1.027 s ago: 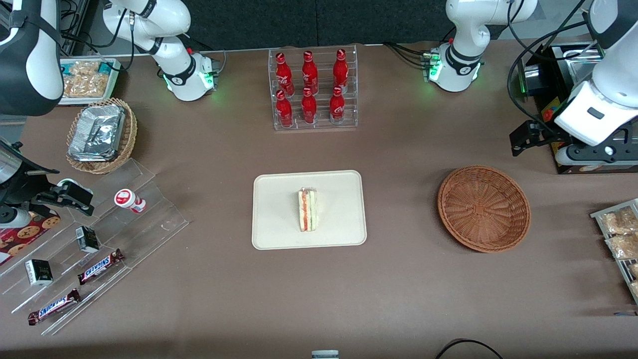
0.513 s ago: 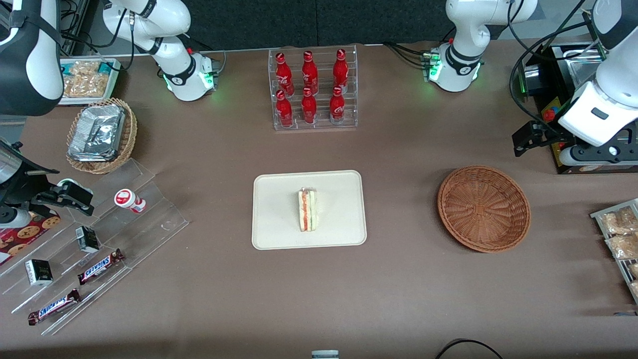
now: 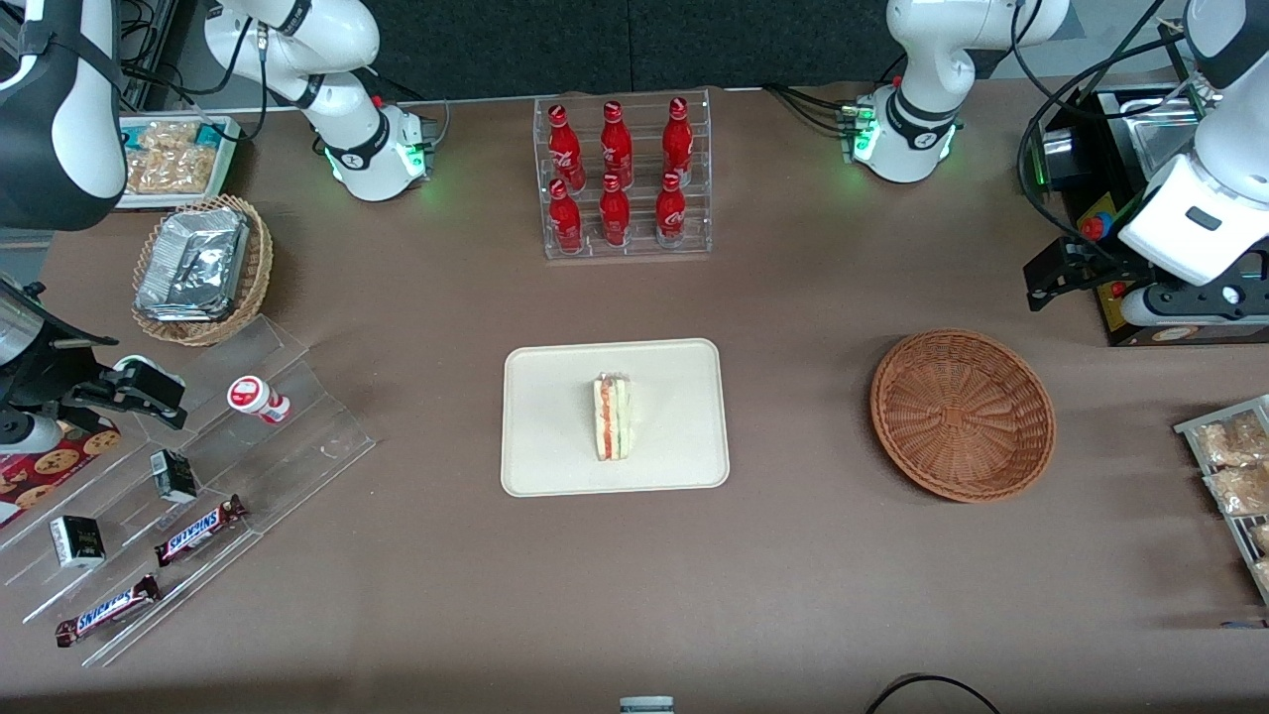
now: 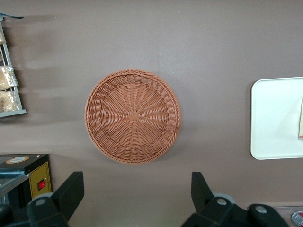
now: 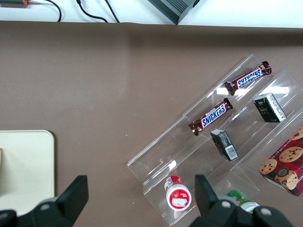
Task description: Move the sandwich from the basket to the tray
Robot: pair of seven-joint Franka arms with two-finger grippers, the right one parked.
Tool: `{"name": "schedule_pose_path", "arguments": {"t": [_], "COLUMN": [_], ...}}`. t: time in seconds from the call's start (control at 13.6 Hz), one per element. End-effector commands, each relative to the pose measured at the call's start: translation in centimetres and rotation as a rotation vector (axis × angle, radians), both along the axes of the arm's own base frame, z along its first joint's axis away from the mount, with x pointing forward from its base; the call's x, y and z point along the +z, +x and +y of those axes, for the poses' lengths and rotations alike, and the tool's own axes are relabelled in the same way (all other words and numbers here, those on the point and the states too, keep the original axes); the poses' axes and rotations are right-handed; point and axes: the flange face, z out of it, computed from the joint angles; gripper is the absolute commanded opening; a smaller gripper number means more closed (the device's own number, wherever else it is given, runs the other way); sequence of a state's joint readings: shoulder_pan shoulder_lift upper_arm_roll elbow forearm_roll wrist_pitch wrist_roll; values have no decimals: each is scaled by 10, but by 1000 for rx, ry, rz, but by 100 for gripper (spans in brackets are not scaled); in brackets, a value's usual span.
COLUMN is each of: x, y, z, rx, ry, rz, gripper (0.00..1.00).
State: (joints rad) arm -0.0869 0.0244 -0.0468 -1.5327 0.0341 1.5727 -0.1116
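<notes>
The sandwich (image 3: 612,416) stands on its side in the middle of the cream tray (image 3: 555,446), striped cut edge up. The reddish-brown wicker basket (image 3: 962,415) is empty and lies toward the working arm's end of the table. My left gripper (image 3: 1180,302) hangs high above the table, farther from the front camera than the basket. In the left wrist view the gripper (image 4: 136,178) is open and empty, with the basket (image 4: 133,116) just past its fingertips. The tray's end (image 4: 274,118) and a sliver of the sandwich (image 4: 300,120) also show there.
A clear rack of red bottles (image 3: 622,178) stands farther back than the tray. Stepped acrylic racks with candy bars (image 3: 188,466) and a tan basket of foil packs (image 3: 198,268) lie toward the parked arm's end. Snack packs (image 3: 1229,466) and a black box (image 3: 1120,198) sit near the working arm.
My left arm has drifted a little away from the basket, toward the working arm's end of the table. The sandwich, tray and basket have not moved.
</notes>
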Motion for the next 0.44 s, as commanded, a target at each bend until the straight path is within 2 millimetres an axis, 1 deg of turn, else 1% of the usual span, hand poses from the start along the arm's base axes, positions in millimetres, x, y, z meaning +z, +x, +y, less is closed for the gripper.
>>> {"name": "schedule_pose_path", "arguments": {"t": [0.0, 0.07, 0.22, 0.37], "x": [9, 8, 7, 5], "y": [2, 2, -2, -1], "z": [16, 18, 17, 17], "rx": [-29, -55, -34, -24], "ry": [0, 0, 2, 2], "rz": [4, 8, 33, 37], "gripper": [100, 100, 100, 100]}}
